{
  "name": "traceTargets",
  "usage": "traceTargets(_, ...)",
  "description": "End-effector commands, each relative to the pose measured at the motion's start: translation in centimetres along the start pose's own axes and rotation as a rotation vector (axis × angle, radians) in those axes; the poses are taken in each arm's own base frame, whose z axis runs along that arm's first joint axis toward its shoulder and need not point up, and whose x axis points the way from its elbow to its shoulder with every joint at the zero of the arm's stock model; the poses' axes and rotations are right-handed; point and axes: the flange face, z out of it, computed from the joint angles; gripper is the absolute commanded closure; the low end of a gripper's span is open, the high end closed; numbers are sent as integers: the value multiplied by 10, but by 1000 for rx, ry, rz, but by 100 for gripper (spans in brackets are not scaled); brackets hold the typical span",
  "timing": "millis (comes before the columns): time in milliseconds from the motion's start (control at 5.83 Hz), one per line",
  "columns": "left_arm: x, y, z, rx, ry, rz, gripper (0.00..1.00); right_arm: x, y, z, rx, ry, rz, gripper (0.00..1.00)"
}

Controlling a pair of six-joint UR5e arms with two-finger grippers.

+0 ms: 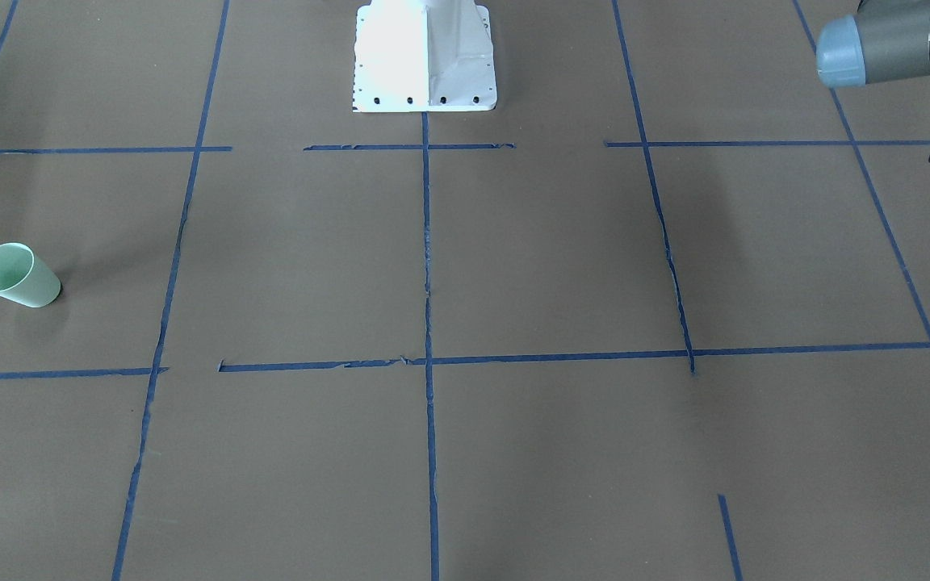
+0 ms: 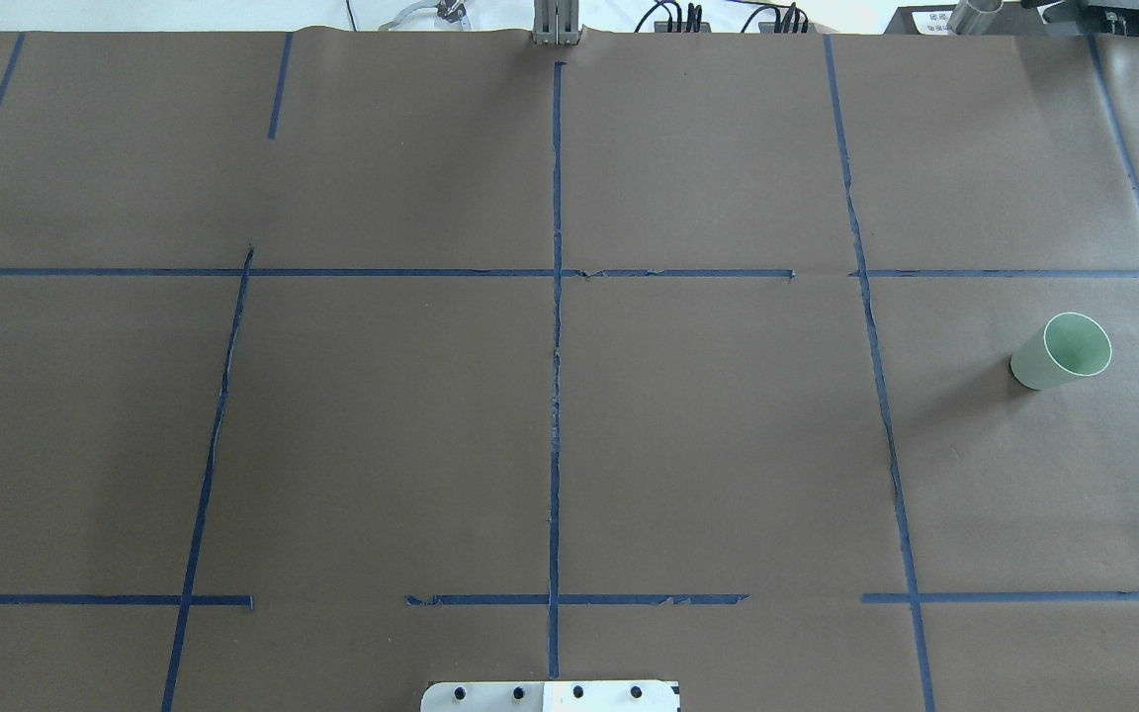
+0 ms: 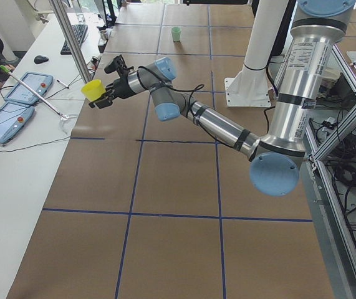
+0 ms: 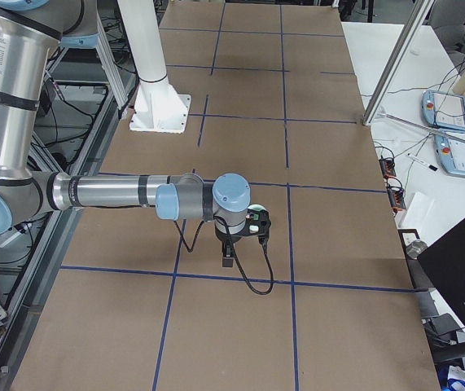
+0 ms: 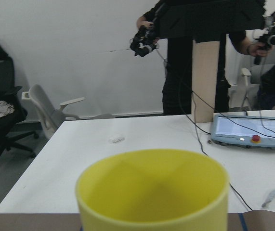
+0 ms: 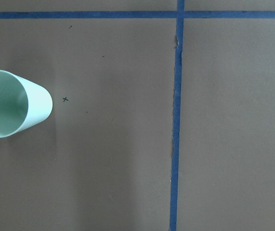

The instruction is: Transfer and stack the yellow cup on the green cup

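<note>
On the robot's left, the left arm (image 3: pixel 227 128) is stretched out high over the desk (image 2: pixel 382 425) toward the side where the operators sit. At its end the left tool (image 3: pixel 100 99) is seen only from the side camera, with the yellow cup (image 3: pixel 92 89) at its tip. The cup is raised clear of the desk, with its mouth turned upward. The fingers are clamped on the cup. In the left wrist view the cup's open rim fills the lower foreground and no finger is seen. Behind the cup lie a white bench (image 5: pixel 142 144) and a grey control tablet (image 5: pixel 245 131), and a person in black (image 5: pixel 195 57) is standing there.

The middle of the desk is covered in brown paper and is divided into squares by blue tape (image 2: pixel 556 396). The robot's white base plate (image 2: pixel 550 695) is seen at the near edge.

On the robot's right, the green cup (image 2: pixel 1061 352) is standing upright on the desk, mouth up. It is in the outer square beyond the right-hand tape line — well apart from the yellow cup. The right tool (image 4: pixel 234 252) is held above the desk and pointed downward, near the green cup. In the right wrist view the green cup is seen from above at the left edge and no finger is shown, but this tool is spread open.
</note>
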Motion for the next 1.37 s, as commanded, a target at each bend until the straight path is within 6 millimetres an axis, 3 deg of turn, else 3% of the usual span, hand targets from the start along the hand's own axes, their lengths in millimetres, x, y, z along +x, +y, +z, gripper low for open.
traceTargets(0,76,-26,4,-11,214,53,66,-10,-8,-6,13,-33,-16,0)
traceTargets(172,153,-11,2,-12,348,78,66,-33,-27,-15,29,-92,-49,0)
traceTargets(343,207,9,-4,-45,438,86,66,-68,-57,-30,57,-126,-93,0)
traceTargets(515,271,27,-7,-11,540,76,66,-117,-95,-41,62,-135,-113,0)
traceTargets(687,309,75,-3,69,590,40,66,-145,-111,-57,78,-156,-28,0)
traceTargets(858,341,110,4,122,595,6,66,-180,-108,-69,88,-175,-12,0)
traceTargets(1201,389,127,-4,182,629,-49,67,-304,-143,-86,55,-229,79,0)
